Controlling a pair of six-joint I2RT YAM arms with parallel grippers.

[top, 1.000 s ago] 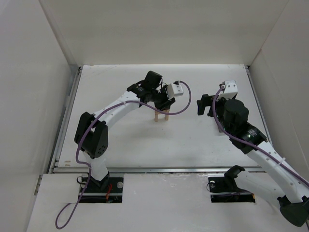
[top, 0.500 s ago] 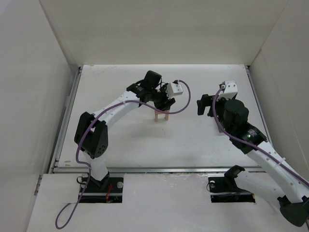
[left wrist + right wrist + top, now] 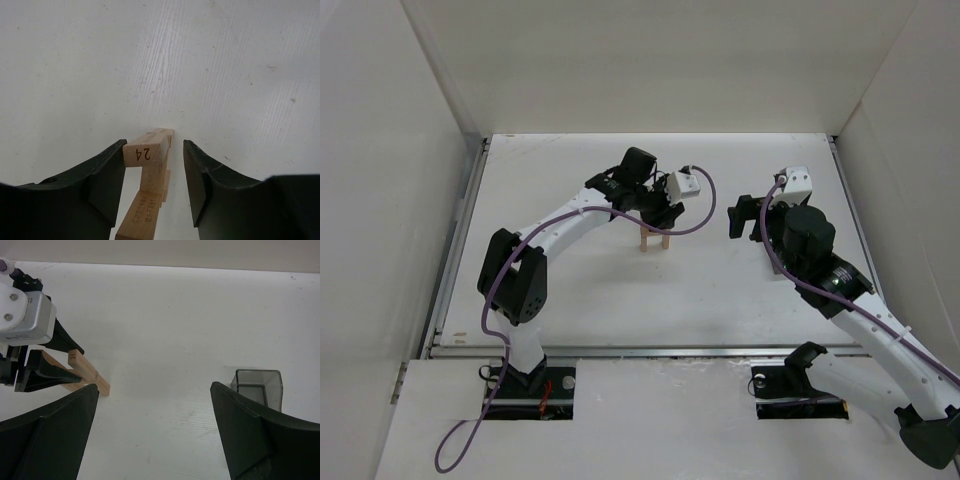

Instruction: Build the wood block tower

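The left tool (image 3: 154, 145) stands released, its two fingers (image 3: 107, 175) straddling the top plank (image 3: 145, 152), the one stamped "24" on its end face. The left-hand finger sits against or just beside that plank's corner. A clear strip of bench (image 3: 225, 60) shows between the plank and the other finger, so nothing is clamped. Just beneath the tool, the top plank lies across the lower planks (image 3: 142, 215), which stand on the bench. From above, this wood block tower (image 3: 654, 240) reads as two upright legs with a crosspiece, directly under the tool's tips.

The right tool (image 3: 154, 387) hangs well apart from the tower, spread wide with nothing between its fingers. It faces the left arm's work, and a small grey bin (image 3: 257, 382) sits on the bench just beyond its right-hand finger.

By my reading, the step in hand is the placing or squaring of the crosspiece. It looks seated, and the tool has let go or is only nudging.

The next move calls for closing the left fingers on the plank again, with no sideways drag. The finger nearest the plank's corner could hook it and tip the legs, which look narrow and easy to topple. After that, another plank must be fetched, though none shows loose in these views.
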